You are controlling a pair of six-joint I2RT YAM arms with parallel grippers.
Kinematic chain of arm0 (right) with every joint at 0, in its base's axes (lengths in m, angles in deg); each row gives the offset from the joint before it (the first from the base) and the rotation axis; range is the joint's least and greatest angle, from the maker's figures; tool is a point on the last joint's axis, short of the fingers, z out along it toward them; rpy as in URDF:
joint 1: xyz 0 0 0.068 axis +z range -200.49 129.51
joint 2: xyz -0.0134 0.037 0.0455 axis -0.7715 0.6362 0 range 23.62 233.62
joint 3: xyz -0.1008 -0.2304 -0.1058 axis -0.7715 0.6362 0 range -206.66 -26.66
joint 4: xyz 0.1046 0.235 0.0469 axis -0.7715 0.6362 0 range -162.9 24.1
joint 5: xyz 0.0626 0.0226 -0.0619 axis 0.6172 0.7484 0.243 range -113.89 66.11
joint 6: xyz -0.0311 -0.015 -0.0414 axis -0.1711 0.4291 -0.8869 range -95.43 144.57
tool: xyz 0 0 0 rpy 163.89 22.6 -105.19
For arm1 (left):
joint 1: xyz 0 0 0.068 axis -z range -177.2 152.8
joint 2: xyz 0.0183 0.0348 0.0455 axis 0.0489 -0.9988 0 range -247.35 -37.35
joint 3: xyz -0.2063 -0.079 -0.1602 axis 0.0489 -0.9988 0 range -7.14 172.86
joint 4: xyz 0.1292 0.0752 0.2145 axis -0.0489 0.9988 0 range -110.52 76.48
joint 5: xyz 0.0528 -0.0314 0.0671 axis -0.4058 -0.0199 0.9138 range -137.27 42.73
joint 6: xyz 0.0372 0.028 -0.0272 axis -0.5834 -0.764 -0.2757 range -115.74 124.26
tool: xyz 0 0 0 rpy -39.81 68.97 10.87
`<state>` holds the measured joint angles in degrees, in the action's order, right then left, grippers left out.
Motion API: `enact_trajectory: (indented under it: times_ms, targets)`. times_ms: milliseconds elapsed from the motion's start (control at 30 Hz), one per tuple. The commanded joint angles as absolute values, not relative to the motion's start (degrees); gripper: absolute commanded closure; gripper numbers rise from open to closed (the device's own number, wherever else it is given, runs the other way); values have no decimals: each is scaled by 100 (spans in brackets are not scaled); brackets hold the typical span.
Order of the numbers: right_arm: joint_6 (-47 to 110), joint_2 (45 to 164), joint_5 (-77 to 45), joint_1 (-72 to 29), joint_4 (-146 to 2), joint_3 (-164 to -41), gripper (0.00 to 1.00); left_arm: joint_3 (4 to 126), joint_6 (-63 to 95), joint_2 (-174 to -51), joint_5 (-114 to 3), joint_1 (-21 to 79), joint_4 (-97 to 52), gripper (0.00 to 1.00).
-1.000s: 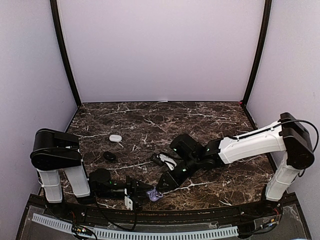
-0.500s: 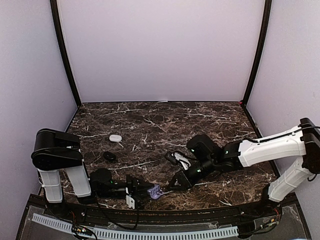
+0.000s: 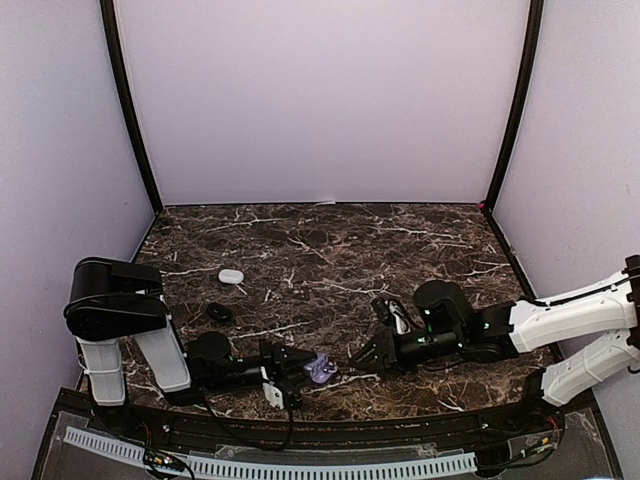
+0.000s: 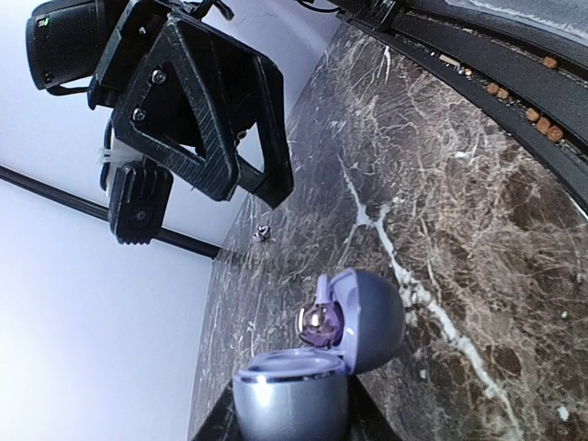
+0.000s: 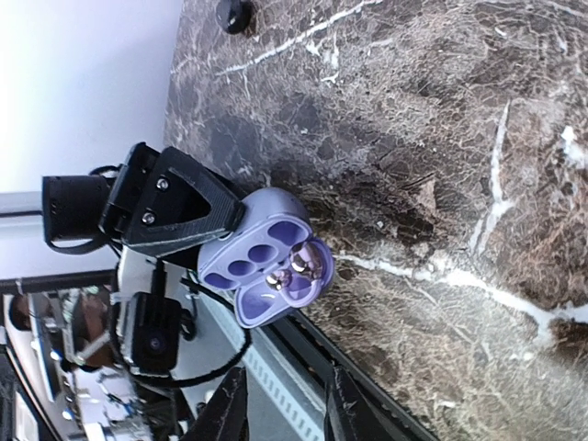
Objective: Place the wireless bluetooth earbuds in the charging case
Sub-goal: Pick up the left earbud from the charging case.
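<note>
The left claw (image 3: 298, 367) is clamped on the open purple charging case (image 3: 320, 368) at the near edge of the marble table (image 3: 300, 240), holding it with lid swung back so the wells face the other arm, most likely to steady the shell for loading. In the right wrist view the purple earbuds (image 5: 299, 266) lie in the case's lower half, shiny and close together, though whether they are fully seated I cannot tell. The right claw (image 3: 360, 357) sits just to the right of the case, apart from it, its fingers (image 5: 230, 409) spread with nothing between them, which suggests the buds are delivered. A white case (image 3: 231, 275) and a black case (image 3: 219, 312) lie farther back on the left, untouched. Compared with a second ago, the right arm has pulled away to the right — its claw then hung right over the case — and the left arm has carried the case slightly rightward and farther from the near edge.
</note>
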<state>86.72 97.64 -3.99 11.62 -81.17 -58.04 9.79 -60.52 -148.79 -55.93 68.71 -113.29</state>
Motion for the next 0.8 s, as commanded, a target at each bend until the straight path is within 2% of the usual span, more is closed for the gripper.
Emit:
enact_trajectory:
  times_ms: [0,333,533,767]
  targets:
    - [10044,9363,-708,1130,-9024,-5476,72,1177,-6287,-14879,-5386,6913,-12492,98]
    - [10669,9072,-872,1181,-9480,-5129,71,1770,-6501,-14883,-5374,6912,-11843,98]
    - [10889,8996,-1177,1174,-9532,-4996,76,1887,-6513,-14931,-5408,6911,-11808,98]
    - [10845,9070,-1315,1108,-9349,-5137,77,1869,-6501,-14932,-5462,6915,-11809,98]
